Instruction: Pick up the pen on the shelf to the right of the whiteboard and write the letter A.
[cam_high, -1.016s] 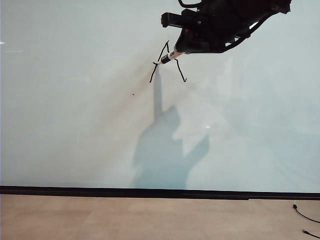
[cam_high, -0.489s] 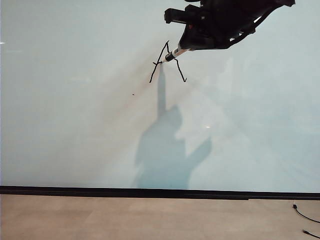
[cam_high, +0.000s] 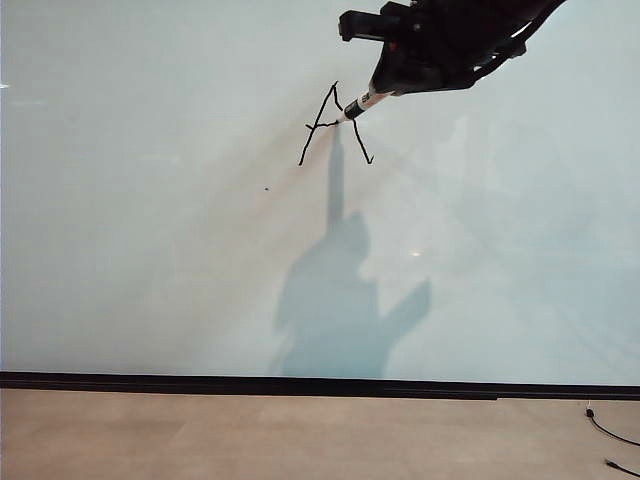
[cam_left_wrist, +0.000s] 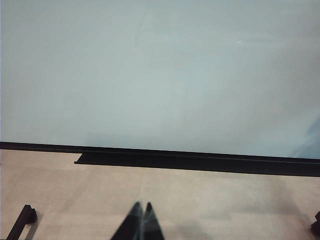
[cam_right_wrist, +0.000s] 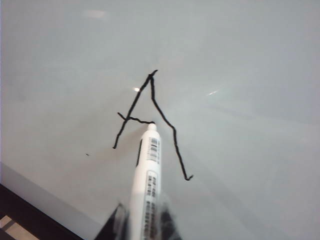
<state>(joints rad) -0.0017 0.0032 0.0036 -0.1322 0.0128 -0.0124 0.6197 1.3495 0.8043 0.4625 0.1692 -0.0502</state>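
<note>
The whiteboard (cam_high: 150, 250) fills most of the exterior view. High on it is the letter A (cam_high: 318, 124) in thin black lines. My right gripper (cam_high: 385, 88) reaches in from the upper right, shut on the pen (cam_high: 358, 104), a white marker. The pen's tip touches the board between the A's legs. In the right wrist view the pen (cam_right_wrist: 148, 180) sticks out of the right gripper (cam_right_wrist: 142, 222) and its tip meets the end of the A's (cam_right_wrist: 134, 119) crossbar. My left gripper (cam_left_wrist: 142, 206) is shut and empty over the tan table, facing the whiteboard (cam_left_wrist: 160, 75). The shelf is out of view.
A black strip (cam_high: 300, 385) runs along the board's bottom edge above the tan table (cam_high: 300, 435). Cables (cam_high: 605, 430) lie at the far right. A tiny dark speck (cam_high: 267, 188) marks the board left of the A. The arm's shadow (cam_high: 335, 310) falls below the letter.
The right gripper has carried the pen rightward and slightly up. The tip went from the A's left leg toward its right leg, drawing the crossbar. The left gripper is unchanged.
</note>
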